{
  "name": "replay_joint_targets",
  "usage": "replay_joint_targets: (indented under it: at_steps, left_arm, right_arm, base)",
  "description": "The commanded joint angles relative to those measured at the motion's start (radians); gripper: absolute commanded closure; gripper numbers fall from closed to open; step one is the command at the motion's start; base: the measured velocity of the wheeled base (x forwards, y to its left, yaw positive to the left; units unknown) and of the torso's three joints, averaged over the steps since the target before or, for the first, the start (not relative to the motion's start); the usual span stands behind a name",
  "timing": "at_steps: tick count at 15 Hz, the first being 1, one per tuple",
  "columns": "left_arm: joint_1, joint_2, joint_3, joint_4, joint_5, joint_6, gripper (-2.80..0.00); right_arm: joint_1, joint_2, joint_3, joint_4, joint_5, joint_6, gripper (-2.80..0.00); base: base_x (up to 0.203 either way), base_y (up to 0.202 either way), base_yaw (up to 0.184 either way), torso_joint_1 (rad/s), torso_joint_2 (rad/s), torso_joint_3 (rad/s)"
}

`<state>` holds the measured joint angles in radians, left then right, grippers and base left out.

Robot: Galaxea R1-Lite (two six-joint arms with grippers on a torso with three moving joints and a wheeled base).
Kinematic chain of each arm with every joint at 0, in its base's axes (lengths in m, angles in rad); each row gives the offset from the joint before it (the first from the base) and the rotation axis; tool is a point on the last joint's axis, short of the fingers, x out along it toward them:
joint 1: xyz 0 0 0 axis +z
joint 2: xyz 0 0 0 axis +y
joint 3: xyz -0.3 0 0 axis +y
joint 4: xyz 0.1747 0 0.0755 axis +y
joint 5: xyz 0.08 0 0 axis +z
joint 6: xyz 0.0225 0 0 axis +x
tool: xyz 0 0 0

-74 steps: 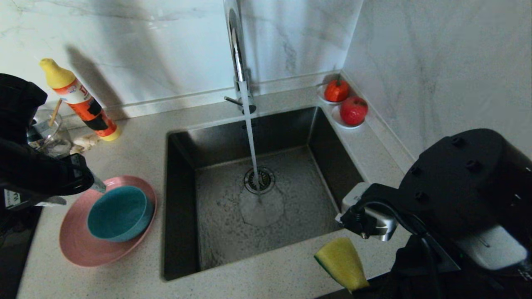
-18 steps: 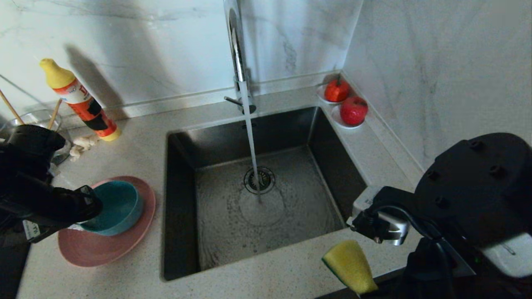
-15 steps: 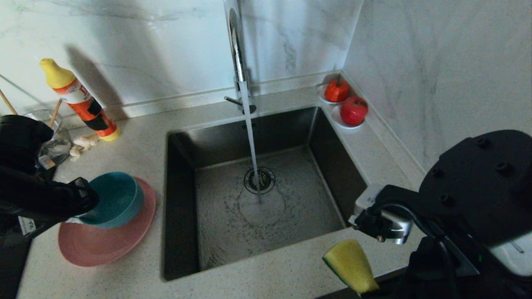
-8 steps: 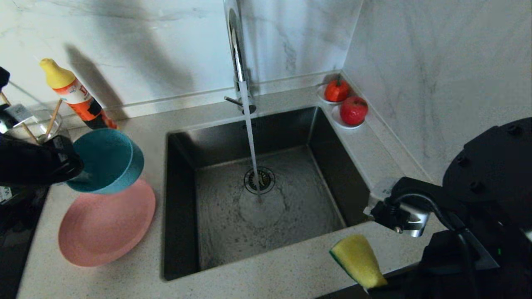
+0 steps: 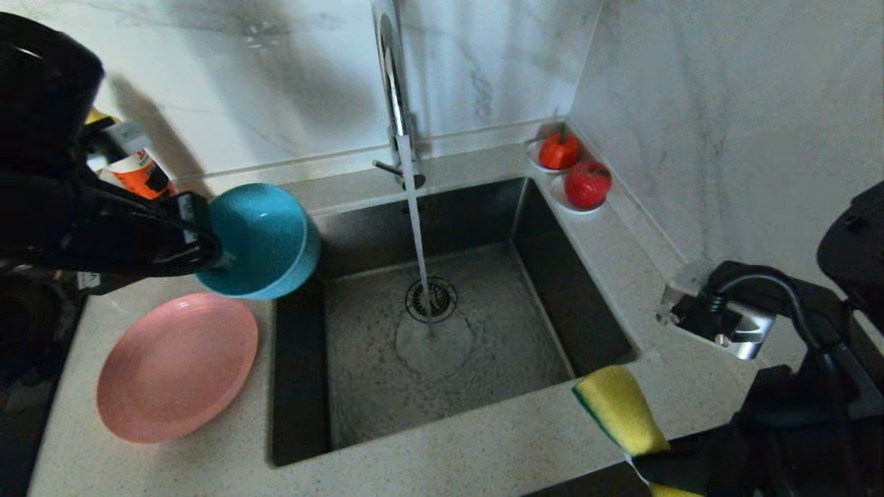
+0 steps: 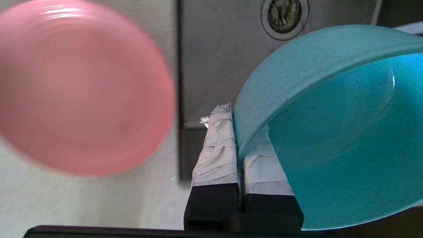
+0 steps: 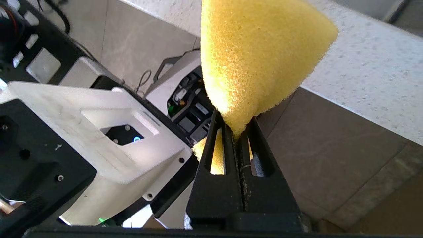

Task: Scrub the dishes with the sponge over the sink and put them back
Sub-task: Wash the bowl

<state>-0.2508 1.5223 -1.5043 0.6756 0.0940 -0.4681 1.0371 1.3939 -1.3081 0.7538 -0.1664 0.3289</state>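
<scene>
My left gripper [image 5: 219, 259] [image 6: 240, 132] is shut on the rim of the teal-blue bowl [image 5: 266, 238] [image 6: 333, 132], one taped finger inside and one outside. It holds the bowl tilted in the air over the left edge of the sink [image 5: 449, 331]. The pink plate [image 5: 176, 364] [image 6: 79, 86] lies bare on the counter left of the sink. My right gripper [image 7: 236, 129] is shut on the yellow sponge [image 5: 618, 411] [image 7: 257, 56], pinching its middle, above the counter's front edge at the sink's near right corner. The chopsticks are hidden.
Water runs from the chrome tap [image 5: 395, 90] down to the drain strainer [image 5: 430, 299]. An orange bottle [image 5: 135, 172] stands behind my left arm. Two white saucers with red fruit [image 5: 573, 172] sit at the sink's back right corner, against the marble wall.
My left gripper has lifted the teal-blue bowl off the pink plate and carried it up and right to the sink's left edge. The right gripper with the sponge has drifted slightly right.
</scene>
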Motion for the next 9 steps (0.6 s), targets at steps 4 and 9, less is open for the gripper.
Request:
replay_joint_targets:
  at_steps: [4, 9]
  left_arm:
    - [-0.099, 0.209, -0.06, -0.027, 0.016, -0.075, 0.0]
    - [-0.12, 0.325, -0.166, -0.028, 0.013, -0.103, 0.0]
  right_arm:
    - [-0.022, -0.03, -0.003, 0.002, 0.008, 0.002, 0.0]
    - [-0.04, -0.041, 0.001, 0.001, 0.024, 0.002, 0.0]
  base:
    - [0.0, 0.0, 0.0, 0.0, 0.0, 0.0]
    - [0.0, 0.0, 0.0, 0.0, 0.0, 0.0]
